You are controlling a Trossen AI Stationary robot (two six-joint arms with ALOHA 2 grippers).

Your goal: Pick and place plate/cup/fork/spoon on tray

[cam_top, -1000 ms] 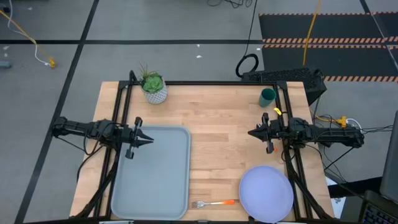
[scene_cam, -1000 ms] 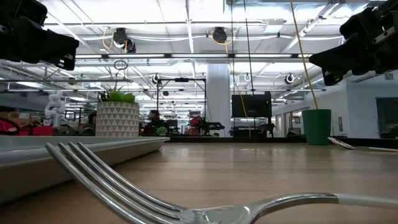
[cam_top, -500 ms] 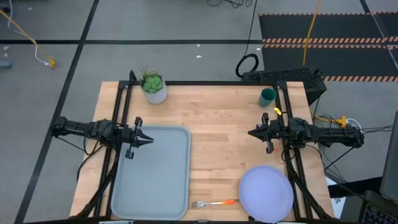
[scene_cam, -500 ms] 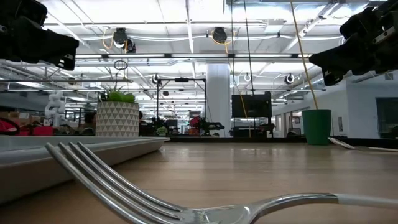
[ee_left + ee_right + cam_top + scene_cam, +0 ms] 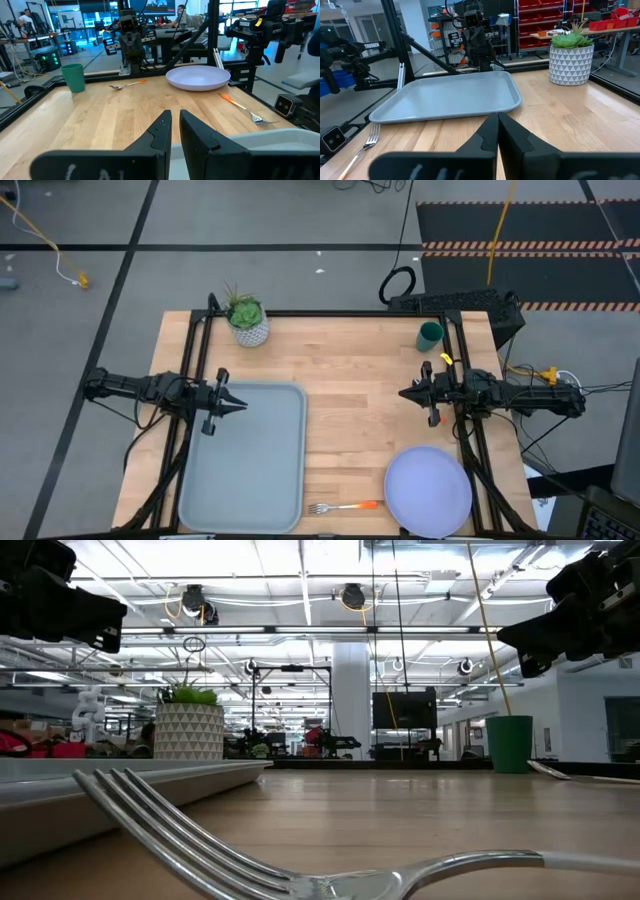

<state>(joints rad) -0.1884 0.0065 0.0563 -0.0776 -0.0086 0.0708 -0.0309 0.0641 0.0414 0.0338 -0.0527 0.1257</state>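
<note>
Trouble I foresee: right gripper (image 5: 404, 393), fingers pressed together and empty, may skid the thin fork (image 5: 343, 506) off the table edge near the plate (image 5: 428, 491).

A white pot with a geometric pattern (image 5: 248, 330), holding a spiky green plant (image 5: 243, 308), stands at the far left corner of the wooden table (image 5: 355, 395). A black frame (image 5: 330, 313) runs along the table's far edge. On the grey floor beyond lie a coiled black cable (image 5: 397, 283) and a yellow cable (image 5: 45, 240), beside dark mats with striped edges (image 5: 520, 248).
</note>
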